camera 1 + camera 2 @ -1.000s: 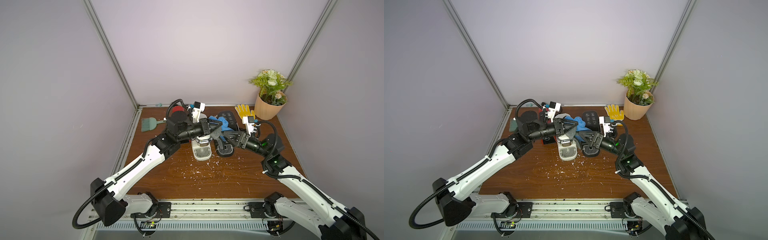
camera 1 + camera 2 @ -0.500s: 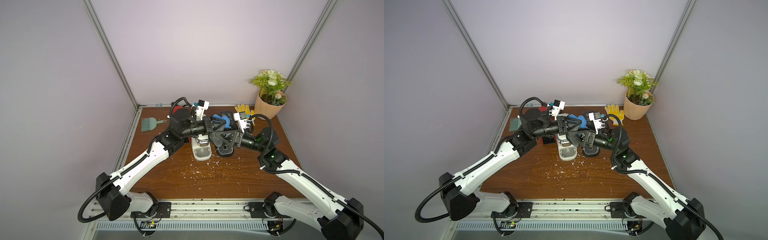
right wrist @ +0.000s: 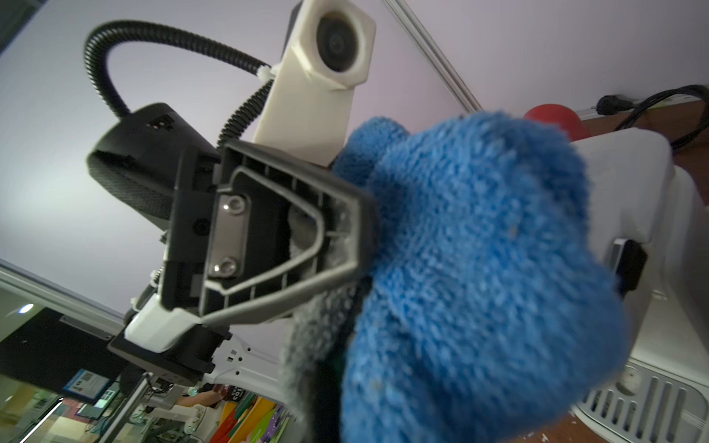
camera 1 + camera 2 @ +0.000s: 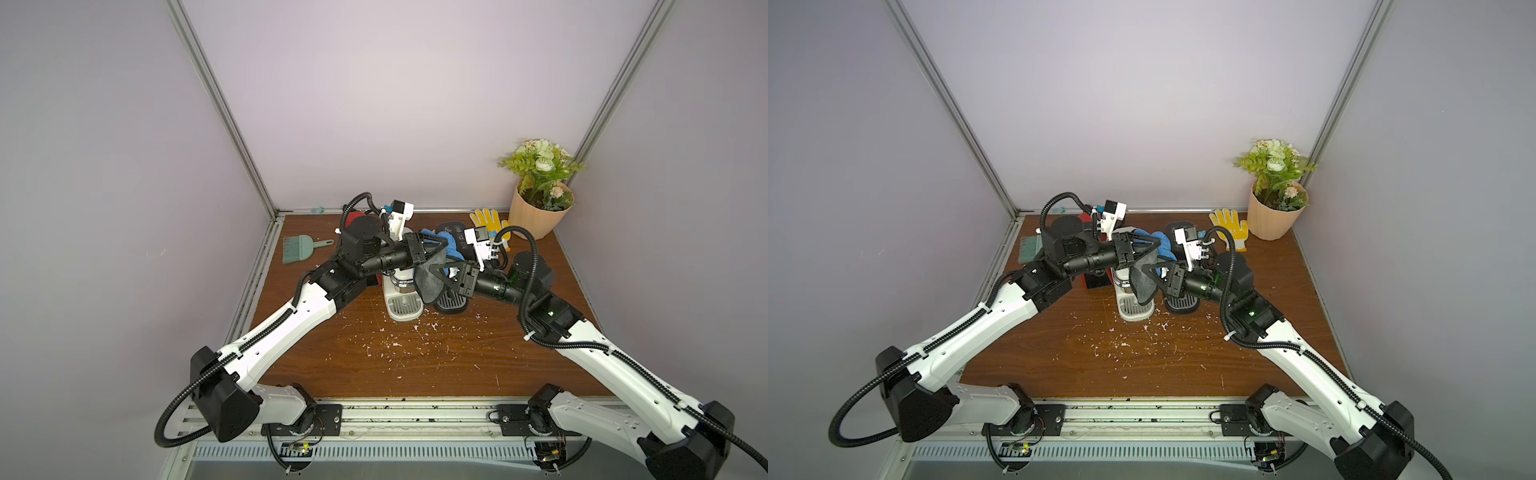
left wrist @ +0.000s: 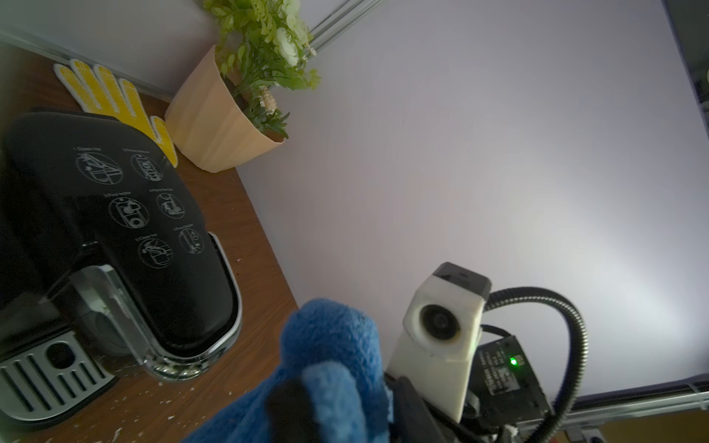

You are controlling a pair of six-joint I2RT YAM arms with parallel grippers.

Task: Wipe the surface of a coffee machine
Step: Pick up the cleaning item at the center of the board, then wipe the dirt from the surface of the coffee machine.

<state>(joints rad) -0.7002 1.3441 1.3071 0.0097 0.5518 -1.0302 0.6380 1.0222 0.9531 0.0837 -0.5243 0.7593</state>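
Both top views show you the white coffee machine (image 4: 401,307) on the table (image 4: 415,365), beneath the left gripper. Only the left wrist view shows lid pictograms on the black machine (image 5: 126,214), captions unreadable. The right gripper (image 4: 434,271) clamps the cloth (image 4: 428,286); whether the left gripper (image 4: 440,248) stands apart or together, you cannot tell

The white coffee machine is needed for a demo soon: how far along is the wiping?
Done: the blue and grey microfibre cloth is up off the wooden table. In hand: left gripper and right gripper meet on it above the gap between the white and black coffee machines, the right shut on it. Remaining: the wiping itself; no stroke shows.
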